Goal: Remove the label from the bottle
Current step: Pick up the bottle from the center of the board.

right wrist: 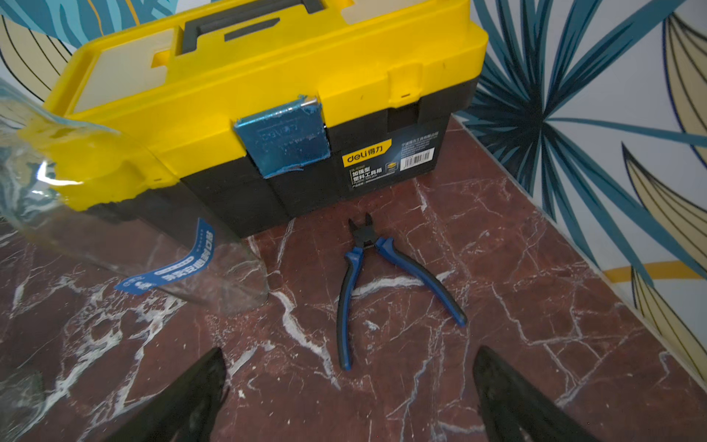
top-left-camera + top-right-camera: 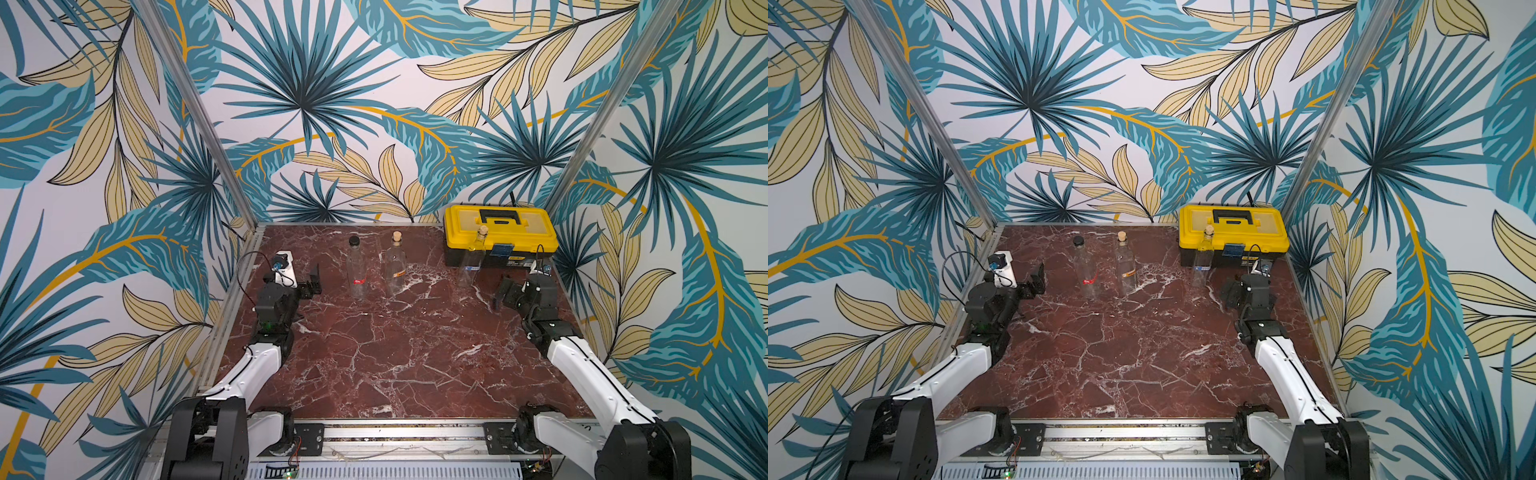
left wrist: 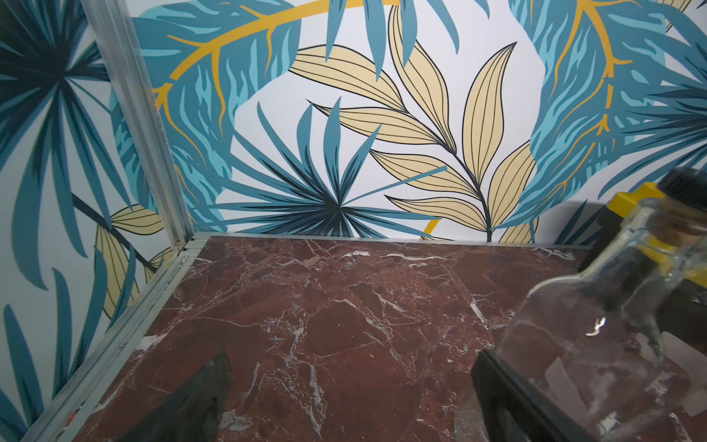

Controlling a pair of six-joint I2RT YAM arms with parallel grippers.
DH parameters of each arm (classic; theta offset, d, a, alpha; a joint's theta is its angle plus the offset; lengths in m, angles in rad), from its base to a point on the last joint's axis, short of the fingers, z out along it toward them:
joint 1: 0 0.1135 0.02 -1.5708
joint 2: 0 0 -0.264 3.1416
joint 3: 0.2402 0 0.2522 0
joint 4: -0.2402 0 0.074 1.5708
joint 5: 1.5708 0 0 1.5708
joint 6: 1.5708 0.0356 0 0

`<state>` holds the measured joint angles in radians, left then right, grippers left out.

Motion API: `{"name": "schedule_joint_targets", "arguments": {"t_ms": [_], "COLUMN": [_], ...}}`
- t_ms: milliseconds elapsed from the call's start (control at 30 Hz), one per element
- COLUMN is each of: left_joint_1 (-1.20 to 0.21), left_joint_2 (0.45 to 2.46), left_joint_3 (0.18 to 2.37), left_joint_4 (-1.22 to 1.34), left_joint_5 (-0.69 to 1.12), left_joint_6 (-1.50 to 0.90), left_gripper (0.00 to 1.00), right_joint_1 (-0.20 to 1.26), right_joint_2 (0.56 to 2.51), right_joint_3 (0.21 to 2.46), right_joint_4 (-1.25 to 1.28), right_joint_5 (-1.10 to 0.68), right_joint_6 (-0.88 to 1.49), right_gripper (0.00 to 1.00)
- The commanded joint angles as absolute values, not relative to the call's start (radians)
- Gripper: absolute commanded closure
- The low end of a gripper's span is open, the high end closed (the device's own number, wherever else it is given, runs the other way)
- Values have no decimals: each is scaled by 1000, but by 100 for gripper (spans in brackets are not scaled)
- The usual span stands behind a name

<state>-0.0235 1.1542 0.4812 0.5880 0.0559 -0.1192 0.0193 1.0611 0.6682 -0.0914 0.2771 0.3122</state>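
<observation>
Three clear bottles stand at the back of the marble table [image 2: 395,353]. One has a black cap [image 2: 356,266] and a red label [image 2: 358,281]. A corked one [image 2: 395,266] carries an orange label [image 2: 400,274]. Another corked bottle [image 2: 473,257], by the toolbox, wears a blue label [image 1: 180,264]. My left gripper [image 2: 313,281] is open, left of the black-capped bottle [image 3: 597,325] and apart from it. My right gripper [image 2: 500,293] is open and empty, right of the blue-labelled bottle [image 1: 114,214]. In the left wrist view only marble lies between the fingertips.
A yellow and black toolbox [image 2: 500,232] sits in the back right corner. Blue-handled pliers [image 1: 345,306] lie on the table before it, ahead of my right gripper [image 1: 351,352]. Patterned walls enclose three sides.
</observation>
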Motion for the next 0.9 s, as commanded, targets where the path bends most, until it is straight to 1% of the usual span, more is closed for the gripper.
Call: {"name": "schedule_joint_targets", "arguments": {"t_ms": [0,100,267,333,400,500,567,667,767,867], "left_joint_1": [-41,-48,-64,-69,-72,-74,-82,-109,-126,-198], "left_joint_2": [1154,1149,1149,1154,1158,1172,1180,1174,1187,1213], "left_joint_3": [524,542,631,656,668,694,707,706,745,802], "left_joint_4": [488,439,256,212,190,155,131,125,65,-1], "left_joint_5": [98,79,75,63,45,48,41,-25,-83,-192], "left_joint_6": [-153,-184,-191,-201,-213,-230,-223,-212,-208,-125], "left_gripper": [1,0,1,0,0,0,1,1,0,0], "right_joint_1": [17,17,18,18,17,18,18,18,27,37], "right_joint_2": [1016,997,1029,1035,1040,1025,1021,1040,1055,1057], "right_joint_3": [684,703,787,804,824,783,771,793,820,820], "right_joint_4": [-208,-291,-432,-461,-498,-419,-389,-398,-410,-387], "right_joint_5": [231,217,240,285,263,109,61,40,40,39], "right_joint_6": [365,371,370,412,443,391,375,329,284,274], "right_gripper": [1,0,1,1,1,0,1,1,1,0]}}
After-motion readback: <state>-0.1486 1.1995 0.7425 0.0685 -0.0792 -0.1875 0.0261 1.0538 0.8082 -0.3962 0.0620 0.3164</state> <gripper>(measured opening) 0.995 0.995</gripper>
